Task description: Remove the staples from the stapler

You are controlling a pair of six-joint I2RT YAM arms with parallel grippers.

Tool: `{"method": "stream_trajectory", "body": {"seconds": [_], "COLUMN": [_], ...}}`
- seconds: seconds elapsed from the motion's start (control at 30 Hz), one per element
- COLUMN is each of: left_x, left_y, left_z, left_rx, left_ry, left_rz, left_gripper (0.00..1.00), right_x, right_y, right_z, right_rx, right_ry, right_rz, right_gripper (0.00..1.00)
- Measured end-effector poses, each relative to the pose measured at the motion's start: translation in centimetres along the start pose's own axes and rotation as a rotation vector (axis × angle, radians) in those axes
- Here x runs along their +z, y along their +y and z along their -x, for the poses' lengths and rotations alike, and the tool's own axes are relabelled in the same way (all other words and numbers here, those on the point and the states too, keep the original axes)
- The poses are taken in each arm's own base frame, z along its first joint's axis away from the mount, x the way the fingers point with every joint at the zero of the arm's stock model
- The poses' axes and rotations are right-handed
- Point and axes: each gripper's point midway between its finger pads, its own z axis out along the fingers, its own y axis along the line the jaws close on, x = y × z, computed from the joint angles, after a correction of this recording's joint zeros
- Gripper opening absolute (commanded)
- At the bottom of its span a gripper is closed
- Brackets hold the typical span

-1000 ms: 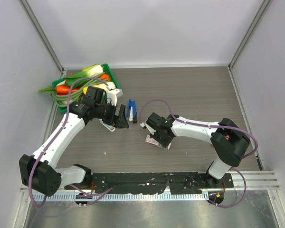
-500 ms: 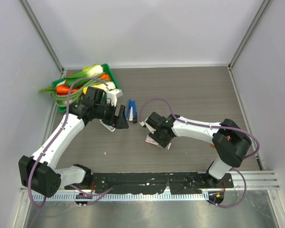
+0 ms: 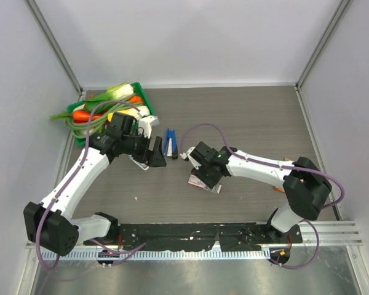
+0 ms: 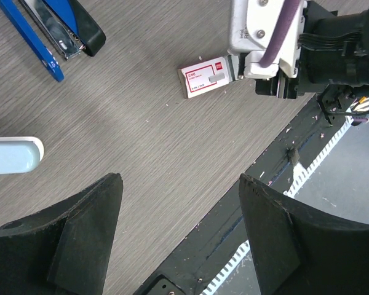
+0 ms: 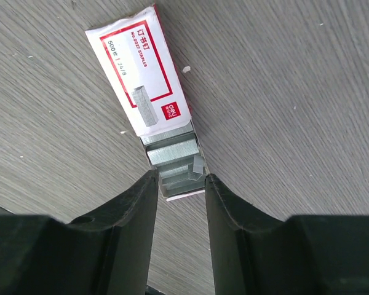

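The dark-blue stapler [image 3: 170,142] lies opened out on the table, also at the top left of the left wrist view [image 4: 49,31]. My left gripper [image 3: 155,156] hovers just left of it, open, with only bare table between its fingers [image 4: 178,178]. A red-and-white staple box [image 5: 138,74] lies below and to the right of the stapler [image 3: 205,183], its tray slid out with silver staples [image 5: 175,158] showing. My right gripper [image 5: 179,178] is right over the tray's end, open, one finger on each side of it. A short loose piece of staples leans in the tray.
A green basket of vegetables [image 3: 108,109] stands at the back left. A pale teal rounded block [image 4: 12,155] lies beside the left gripper. The black mounting rail [image 3: 190,233] runs along the near table edge. Grey walls close in both sides.
The right gripper's jaws have spread apart above the staple box, and its arm has shifted slightly. The left arm, stapler and box are where they were.
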Motion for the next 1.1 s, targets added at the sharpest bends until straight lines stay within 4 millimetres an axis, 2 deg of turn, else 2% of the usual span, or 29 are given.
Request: {"method": "stream_trajectory", "body": {"seconds": [0.07,0.17,0.23,0.27,0.47,0.57,0.9,1.1], "left_x": [0.0,0.0,0.0,0.0,0.0,0.0,0.1,0.1], "left_y": [0.0,0.0,0.0,0.0,0.1,0.0,0.0,0.0], "left_z": [0.0,0.0,0.0,0.0,-0.2,-0.2,-0.2,-0.2], "left_rx": [0.001,0.002,0.002,0.003,0.002,0.002,0.003,0.004], "left_ry": [0.000,0.000,0.000,0.001,0.003,0.003,0.004,0.004], "left_rz": [0.000,0.000,0.000,0.000,0.002,0.001,0.000,0.000], "left_gripper": [0.80,0.80,0.80,0.80,0.80,0.80,0.80,0.80], "right_x": [-0.3,-0.4,-0.5,-0.6,-2.4,-2.7,-0.8,-0.3], "right_y": [-0.1,-0.5,-0.9,-1.3,-4.3,-5.1,-3.8,-3.5], "right_z": [0.2,0.3,0.4,0.5,1.1,1.1,-2.0,-1.7], "right_rx": [0.005,0.021,0.045,0.063,0.244,0.317,0.417,0.428], "right_ry": [-0.014,-0.021,-0.027,-0.036,-0.119,-0.133,-0.058,-0.066], "right_rz": [-0.002,-0.015,-0.031,-0.040,-0.116,-0.141,-0.116,-0.101], "right_gripper": [0.40,0.34,0.19,0.01,0.01,0.01,0.01,0.01]}}
